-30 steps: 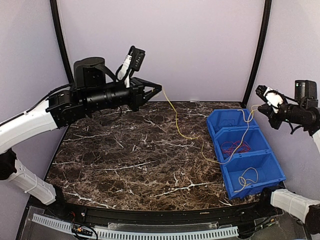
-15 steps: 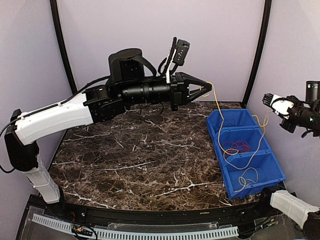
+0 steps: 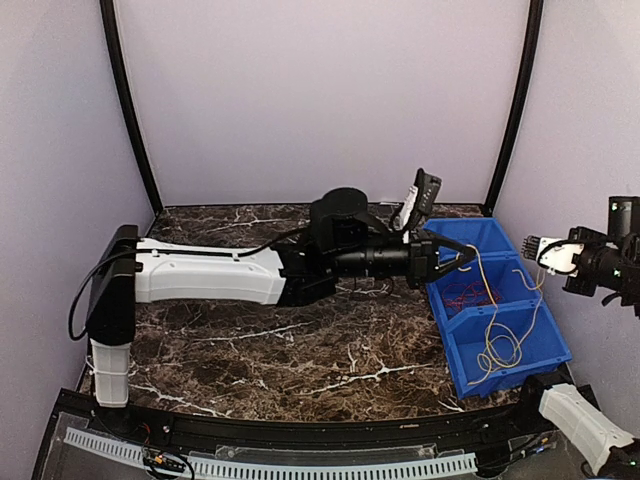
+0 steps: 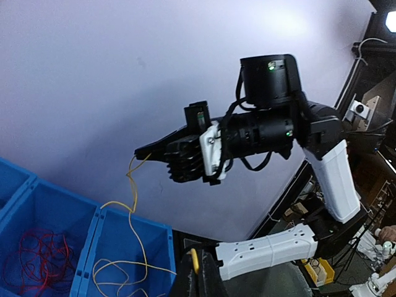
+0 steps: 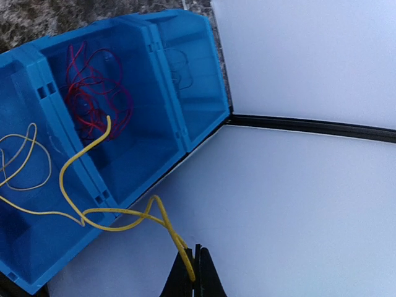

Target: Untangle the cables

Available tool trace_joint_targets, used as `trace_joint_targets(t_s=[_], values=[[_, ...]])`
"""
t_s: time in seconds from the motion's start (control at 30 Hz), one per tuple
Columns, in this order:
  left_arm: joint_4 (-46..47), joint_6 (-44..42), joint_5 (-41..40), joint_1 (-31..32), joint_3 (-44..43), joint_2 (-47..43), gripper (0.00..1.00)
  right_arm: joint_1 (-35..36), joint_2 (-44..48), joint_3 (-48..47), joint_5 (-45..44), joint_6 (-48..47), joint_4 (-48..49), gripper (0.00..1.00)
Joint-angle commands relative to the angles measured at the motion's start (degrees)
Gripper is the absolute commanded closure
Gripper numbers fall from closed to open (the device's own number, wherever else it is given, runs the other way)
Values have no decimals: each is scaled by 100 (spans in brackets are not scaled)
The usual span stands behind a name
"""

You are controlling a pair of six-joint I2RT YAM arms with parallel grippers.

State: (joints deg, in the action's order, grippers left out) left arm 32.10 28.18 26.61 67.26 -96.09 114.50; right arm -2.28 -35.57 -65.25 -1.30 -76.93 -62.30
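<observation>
A yellow cable (image 3: 497, 340) runs between both grippers, and its slack loops down into the near compartment of the blue bin (image 3: 455, 350). My left gripper (image 3: 466, 256) is shut on one end over the bin; the left wrist view shows the yellow cable (image 4: 132, 201) pinched in the left gripper (image 4: 198, 260). My right gripper (image 3: 528, 243), right of the bin, is shut on the other end, and the yellow cable (image 5: 117, 216) leaves the right gripper (image 5: 197, 250) there. A red cable (image 3: 466, 295) lies coiled in the middle compartment. A thin dark cable (image 5: 177, 62) lies in the far one.
The blue bin (image 5: 185, 133) has three compartments and stands at the right edge of the marble table (image 3: 250, 340). My left arm (image 3: 210, 275) stretches across the table's middle. Black frame posts (image 3: 515, 100) stand at the back corners.
My left arm has swung from the back left across to the bin and lowered, carrying its end of the yellow cable. The slack has dropped into the near compartment. My right gripper drifted slightly right and down.
</observation>
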Motion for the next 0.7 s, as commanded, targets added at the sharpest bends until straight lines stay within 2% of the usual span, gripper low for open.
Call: trace_joint_targets(t_s=[0.0, 0.17, 0.33, 0.57, 0.67], values=[[1020, 784, -461, 51, 68, 534, 100, -25, 92, 481, 8, -417, -410, 100], [954, 886, -860, 58, -350, 1305, 100, -19, -26, 1171, 307, -537, -966, 100], [1152, 963, -1299, 100, -595, 1866, 100, -21, -114, 1967, 415, -516, -897, 99], [763, 249, -1282, 311, -1213, 2519, 100, -22, -564, 2249, 457, -255, -819, 60], [649, 146, -1297, 354, -1211, 2628, 100, -30, -740, 2036, 418, -229, -1008, 50]])
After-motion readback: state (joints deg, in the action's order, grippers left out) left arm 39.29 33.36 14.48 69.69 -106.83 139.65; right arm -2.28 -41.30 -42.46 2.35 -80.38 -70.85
